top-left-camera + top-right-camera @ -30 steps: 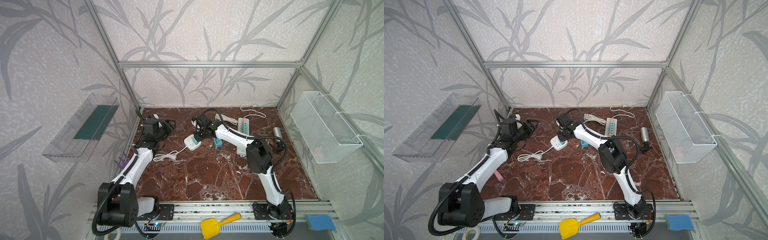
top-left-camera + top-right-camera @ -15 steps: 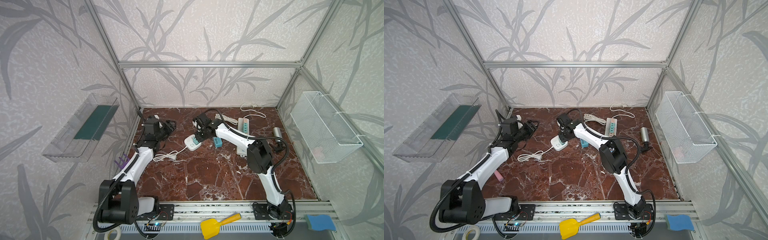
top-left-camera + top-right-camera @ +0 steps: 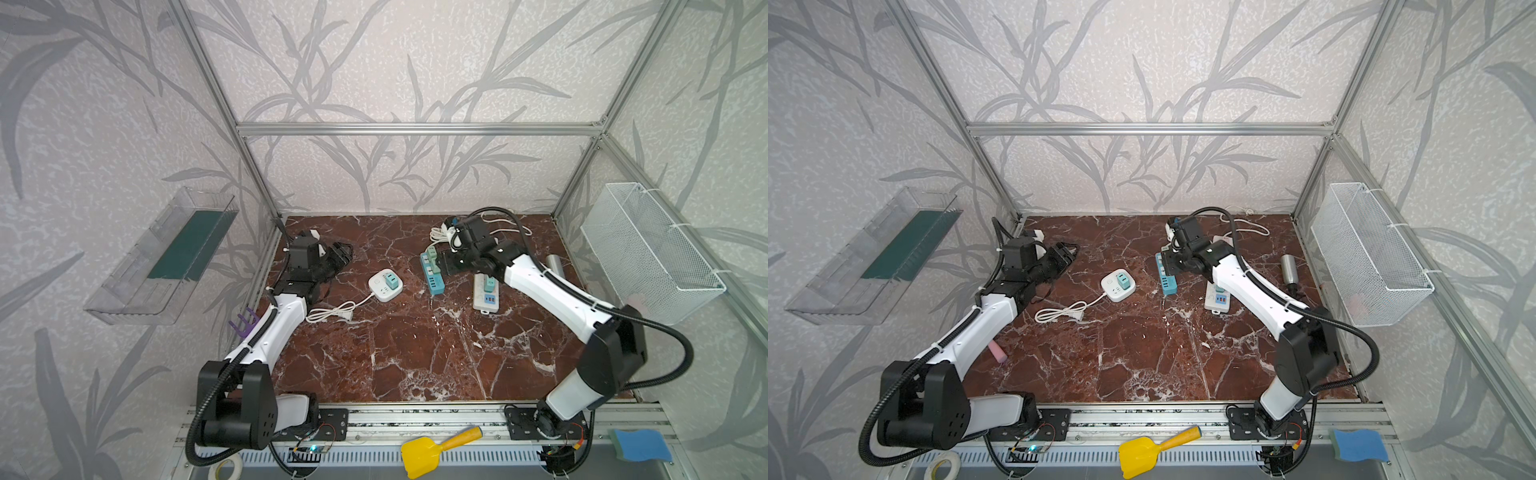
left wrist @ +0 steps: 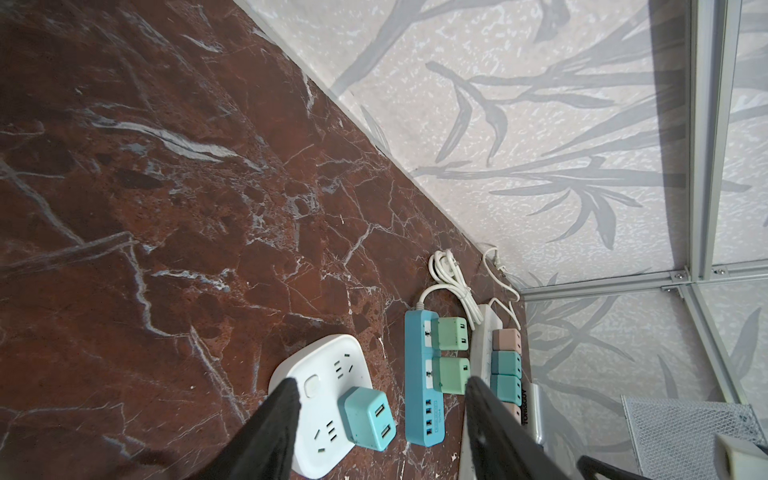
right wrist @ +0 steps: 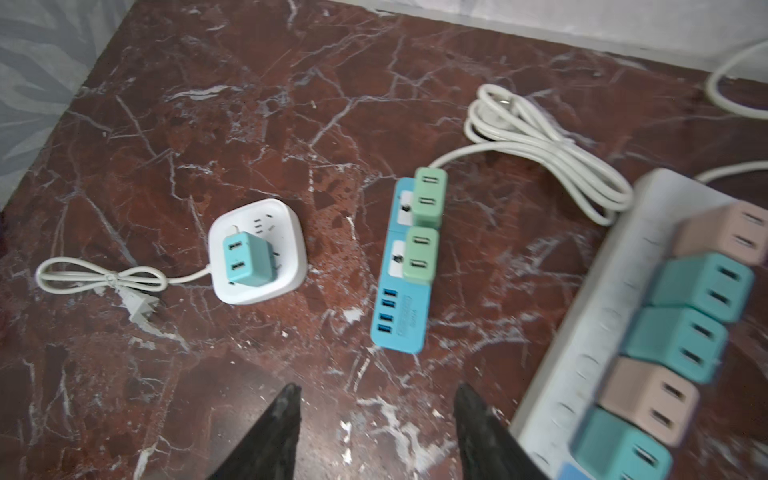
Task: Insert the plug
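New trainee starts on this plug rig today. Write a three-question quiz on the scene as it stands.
1. True or false: the teal plug sits on the square white socket block.
2. How many green plugs are in the blue power strip? A one, B two, C four.
3. Fill in: the right gripper, jaws apart, holds ____.
Key: 1 true; 2 B; 3 nothing.

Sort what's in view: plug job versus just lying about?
Job: teal plug on white square socket; blue strip with green plugs; long white strip with pink and teal plugs.
Lying about: yellow scoop; blue sponge; silver cylinder; wire basket.
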You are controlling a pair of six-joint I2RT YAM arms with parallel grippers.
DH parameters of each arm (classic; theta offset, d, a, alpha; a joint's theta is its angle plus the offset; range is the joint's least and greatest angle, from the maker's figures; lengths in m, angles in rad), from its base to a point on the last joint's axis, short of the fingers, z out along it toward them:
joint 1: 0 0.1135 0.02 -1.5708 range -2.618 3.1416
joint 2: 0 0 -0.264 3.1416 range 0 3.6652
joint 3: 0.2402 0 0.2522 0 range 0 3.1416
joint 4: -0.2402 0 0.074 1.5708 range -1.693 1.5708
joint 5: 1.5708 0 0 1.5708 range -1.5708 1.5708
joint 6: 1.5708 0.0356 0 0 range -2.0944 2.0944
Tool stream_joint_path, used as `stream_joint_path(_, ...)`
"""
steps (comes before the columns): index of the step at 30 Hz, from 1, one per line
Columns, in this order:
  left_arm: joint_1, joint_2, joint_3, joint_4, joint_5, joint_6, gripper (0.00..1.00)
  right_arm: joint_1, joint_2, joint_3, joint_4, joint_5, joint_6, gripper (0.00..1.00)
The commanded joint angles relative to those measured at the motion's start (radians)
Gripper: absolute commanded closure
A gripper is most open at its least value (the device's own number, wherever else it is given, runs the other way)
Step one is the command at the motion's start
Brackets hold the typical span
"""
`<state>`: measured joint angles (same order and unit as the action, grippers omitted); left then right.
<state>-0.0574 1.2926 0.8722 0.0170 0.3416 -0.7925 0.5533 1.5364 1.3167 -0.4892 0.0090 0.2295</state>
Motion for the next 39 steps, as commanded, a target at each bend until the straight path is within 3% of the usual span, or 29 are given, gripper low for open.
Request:
stream_joint_path(1, -0.040, -0.056, 0.079, -0.059, -0.013, 0.146, 0.32, -0.005, -0.151, -0.167, 0.158, 0.083, -0.040, 0.30)
stream_joint_path(3, -0.097, -0.085, 0.126, -0.158, -0.098, 0.280, 0.25, -0.007, -0.260, -0.256, 0.193, 0.170, -0.057, 0.23)
stream_joint_path(6, -0.200, -0.124, 0.204, -0.311, -0.305, 0.419, 0.22, -0.010, -0.395, -0.370, 0.269, 0.287, -0.108, 0.16)
stream_joint_path(8, -0.247, -0.142, 0.247, -0.389, -0.362, 0.495, 0.01, -0.010, -0.460, -0.447, 0.347, 0.351, -0.167, 0.01)
stream_joint_path(10, -0.268, -0.163, 0.256, -0.434, -0.435, 0.497, 0.01, -0.007, -0.513, -0.553, 0.456, 0.474, -0.120, 0.01)
stream_joint_path(12, -0.272, -0.208, 0.194, -0.424, -0.555, 0.449, 0.01, -0.007, -0.564, -0.655, 0.615, 0.573, -0.195, 0.01)
stream_joint_path(14, -0.272, -0.276, 0.070, -0.322, -0.651, 0.417, 0.01, -0.037, -0.573, -0.718, 0.707, 0.635, -0.218, 0.01)
stream_joint_path(16, -0.272, -0.349, -0.109, -0.117, -0.729, 0.413, 0.01, -0.129, -0.531, -0.715, 0.676, 0.589, -0.169, 0.01)
stream_joint_path(18, -0.273, -0.391, -0.269, 0.131, -0.752, 0.500, 0.01, -0.187, -0.484, -0.727, 0.704, 0.559, -0.141, 0.01)
stream_joint_path(20, -0.272, -0.394, -0.351, 0.215, -0.816, 0.545, 0.01, -0.221, -0.460, -0.760, 0.790, 0.554, -0.173, 0.01)
stream_joint_path(22, -0.271, -0.370, -0.412, 0.297, -0.876, 0.694, 0.01, -0.285, -0.439, -0.794, 0.863, 0.541, -0.194, 0.01)
stream_joint_path(24, -0.271, -0.347, -0.477, 0.393, -0.948, 0.755, 0.01, -0.367, -0.410, -0.789, 0.835, 0.488, -0.154, 0.01)
stream_joint_path(26, -0.263, -0.301, -0.556, 0.577, -0.970, 0.798, 0.01, -0.426, -0.379, -0.807, 0.866, 0.423, -0.130, 0.01)
stream_joint_path(29, -0.226, -0.179, -0.632, 0.772, -0.994, 0.793, 0.01, -0.446, -0.347, -0.869, 0.989, 0.285, -0.244, 0.01)
stream_joint_path(33, -0.129, 0.019, -0.677, 1.024, -0.829, 0.776, 0.01, -0.446, -0.311, -0.917, 1.047, 0.217, -0.229, 0.01)
stream_joint_path(39, -0.078, 0.160, -0.660, 1.154, -0.690, 0.861, 0.01, -0.447, -0.266, -1.001, 1.182, 0.187, -0.200, 0.01)
